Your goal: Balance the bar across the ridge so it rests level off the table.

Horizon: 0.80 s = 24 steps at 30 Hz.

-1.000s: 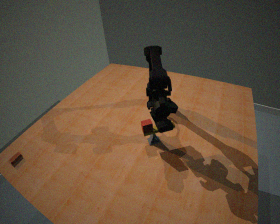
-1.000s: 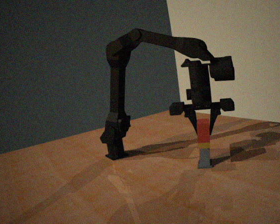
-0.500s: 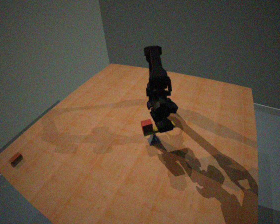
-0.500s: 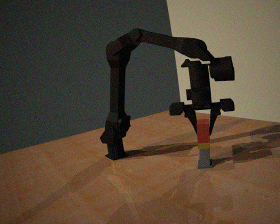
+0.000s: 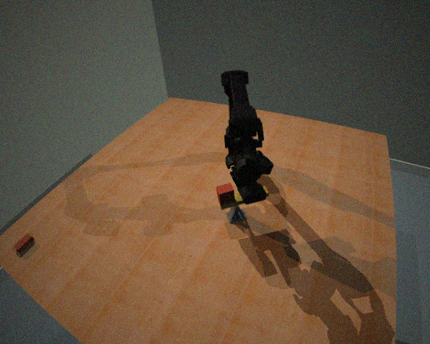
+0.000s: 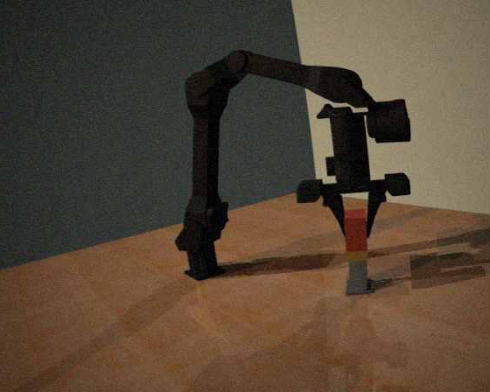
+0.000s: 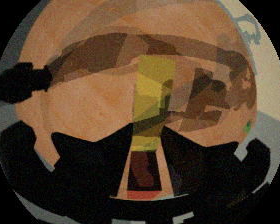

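Note:
A yellow bar [image 5: 238,197] [image 6: 357,256] [image 7: 155,80] carries a red block [image 5: 225,193] [image 6: 355,232] [image 7: 144,170] on one end. My gripper [image 5: 253,196] [image 6: 356,236] [image 7: 147,127] is shut on the bar, between the block and the other end. The grey-blue ridge [image 5: 236,215] [image 6: 358,277] stands on the table under the bar, nearer the block's end. No gap shows between bar and ridge in the exterior view, but contact is hard to confirm. The bar is clear of the table and looks about level. The ridge is hidden in the wrist view.
A small reddish block [image 5: 24,245] lies on the wooden table [image 5: 140,269] [image 6: 115,341] near its left corner in the top view. The arm's base [image 6: 202,262] stands behind and left of the ridge in the exterior view. Dark arm shadows cross the table beside the ridge.

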Each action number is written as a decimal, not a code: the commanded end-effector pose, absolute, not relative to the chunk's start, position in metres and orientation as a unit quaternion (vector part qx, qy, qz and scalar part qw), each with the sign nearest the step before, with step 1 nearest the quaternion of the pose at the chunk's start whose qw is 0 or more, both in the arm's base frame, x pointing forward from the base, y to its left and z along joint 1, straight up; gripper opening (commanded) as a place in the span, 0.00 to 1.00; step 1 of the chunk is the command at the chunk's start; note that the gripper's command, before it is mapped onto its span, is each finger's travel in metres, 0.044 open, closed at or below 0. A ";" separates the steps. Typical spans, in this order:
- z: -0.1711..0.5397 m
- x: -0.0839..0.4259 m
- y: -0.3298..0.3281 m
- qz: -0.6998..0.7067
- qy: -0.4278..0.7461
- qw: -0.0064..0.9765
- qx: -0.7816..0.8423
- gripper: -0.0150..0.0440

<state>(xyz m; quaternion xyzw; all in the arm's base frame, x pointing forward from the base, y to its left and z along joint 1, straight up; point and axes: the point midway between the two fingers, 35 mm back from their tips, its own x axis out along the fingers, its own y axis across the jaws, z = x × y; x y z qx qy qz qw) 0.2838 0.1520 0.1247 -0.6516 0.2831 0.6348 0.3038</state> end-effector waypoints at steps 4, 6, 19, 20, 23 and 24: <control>0.123 0.284 0.152 0.635 0.284 0.304 -0.650 0.25; 0.123 0.284 0.152 0.635 0.284 0.304 -0.650 0.25; 0.122 0.284 0.152 0.635 0.284 0.304 -0.650 0.25; 0.121 0.284 0.152 0.635 0.284 0.304 -0.650 0.25; 0.121 0.284 0.152 0.635 0.284 0.304 -0.650 0.25; 0.121 0.284 0.152 0.635 0.284 0.304 -0.650 0.25</control>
